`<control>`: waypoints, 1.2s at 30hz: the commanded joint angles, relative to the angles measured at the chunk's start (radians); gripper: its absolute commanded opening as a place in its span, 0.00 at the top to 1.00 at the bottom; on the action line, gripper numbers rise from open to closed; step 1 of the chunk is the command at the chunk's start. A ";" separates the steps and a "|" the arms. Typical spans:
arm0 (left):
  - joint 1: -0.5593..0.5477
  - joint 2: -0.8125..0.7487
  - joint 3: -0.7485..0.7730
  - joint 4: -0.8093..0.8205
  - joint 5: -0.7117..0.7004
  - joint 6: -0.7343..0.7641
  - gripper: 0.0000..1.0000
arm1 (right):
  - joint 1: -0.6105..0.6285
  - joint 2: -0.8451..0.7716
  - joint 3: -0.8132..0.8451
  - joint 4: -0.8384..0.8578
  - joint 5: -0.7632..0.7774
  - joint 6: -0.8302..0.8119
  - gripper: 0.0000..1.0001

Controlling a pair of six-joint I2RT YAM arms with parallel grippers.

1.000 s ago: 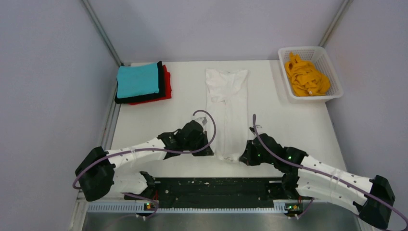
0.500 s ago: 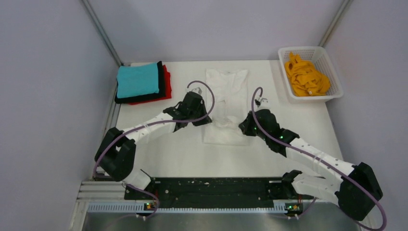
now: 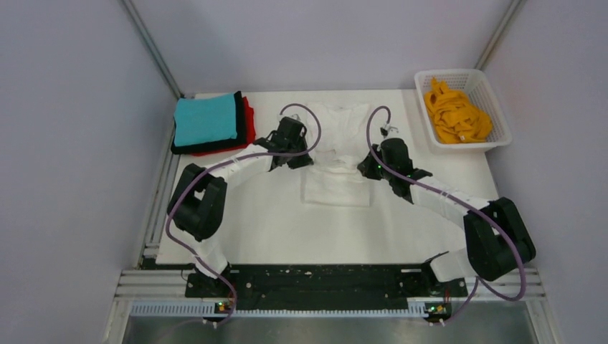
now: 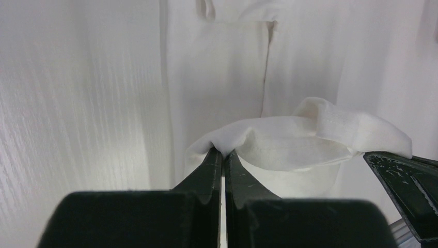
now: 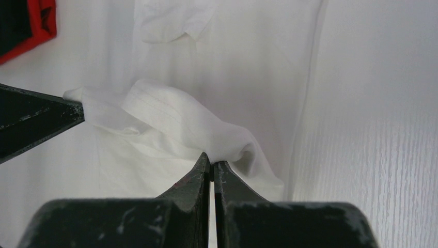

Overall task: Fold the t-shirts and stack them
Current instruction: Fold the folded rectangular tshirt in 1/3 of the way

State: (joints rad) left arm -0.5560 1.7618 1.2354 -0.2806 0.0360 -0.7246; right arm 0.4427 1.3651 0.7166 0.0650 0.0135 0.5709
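The white t-shirt lies as a narrow strip in the middle of the table, its bottom hem lifted and carried over toward the collar. My left gripper is shut on the hem's left corner. My right gripper is shut on the hem's right corner. The hem sags between the two grippers. The teal t-shirt lies folded on the black and red ones at the far left. The orange t-shirt lies crumpled in the basket.
The white lattice basket stands at the far right corner. Grey walls close in on both sides. The red shirt's corner shows in the right wrist view. The left gripper's finger shows in the right wrist view.
Both grippers have carried the white shirt's bottom hem from the near edge away toward the collar, folding the strip over itself. Both arms now stretch far out.
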 commanded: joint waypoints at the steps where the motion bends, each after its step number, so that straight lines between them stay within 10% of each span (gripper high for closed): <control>1: 0.035 0.060 0.074 -0.018 0.019 0.028 1.00 | -0.043 0.077 0.078 0.103 -0.063 -0.028 1.00; 10: 0.070 0.174 0.152 -0.021 0.089 0.053 0.95 | -0.081 0.213 0.132 0.117 -0.045 -0.010 0.98; 13: 0.073 0.201 0.185 -0.031 0.130 0.067 0.79 | -0.091 0.253 0.168 0.095 -0.056 -0.009 0.94; 18: 0.080 0.176 0.215 -0.073 0.108 0.070 0.39 | -0.096 0.262 0.242 0.025 -0.021 -0.013 0.40; 25: 0.079 -0.012 0.030 -0.021 0.093 0.045 0.02 | -0.096 0.130 0.128 0.039 -0.104 -0.017 0.14; 36: 0.018 -0.125 -0.270 0.061 0.198 -0.046 0.10 | -0.092 -0.096 -0.177 0.046 -0.238 0.047 0.13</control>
State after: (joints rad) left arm -0.5076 1.6520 1.0077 -0.2722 0.1951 -0.7319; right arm 0.3553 1.3258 0.5804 0.1162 -0.1600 0.5892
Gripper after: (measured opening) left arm 0.945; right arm 0.872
